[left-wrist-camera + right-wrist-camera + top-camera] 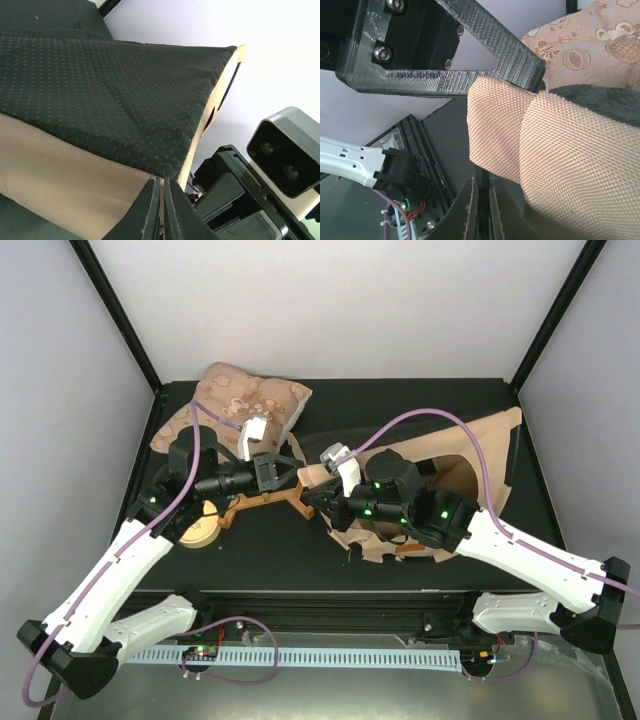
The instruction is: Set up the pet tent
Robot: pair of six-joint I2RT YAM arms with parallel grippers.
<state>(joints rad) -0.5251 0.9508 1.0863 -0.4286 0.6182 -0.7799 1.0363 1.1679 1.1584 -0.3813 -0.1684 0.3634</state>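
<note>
The pet tent [492, 455] is lying collapsed over the right half of the desk [400, 400]. Its tan canvas is spreading toward the right edge, black lining is showing in places, and one folded corner is reaching about to the middle of the desk. That corner is where I am working. The left end effector [300, 476] is pinching it, fingers drawn together on the hem where the dotted black lining meets the canvas. The right end effector [310, 499] is sitting just beside it, fingers likewise narrowed, and appears to be gripping a thick fold of the tan cloth. What is worrying me is that both grips are sharing the same small patch of fabric, with the two end effectors nearly touching. If I am pulling them apart unevenly, I judge the thin hem in the left pinch will be the first to slip, and the tent will be dropping back flat. Any careless reorienting risks knocking finger against finger. I am seeing no pole in either wrist view, so lifting by cloth alone could drag the whole tent toward the brown flat piece [262, 502] and the round wooden disc [200, 531] nearer the left edge. It could also be snagging against the floral cushion [235, 400] in the far left corner.
</note>
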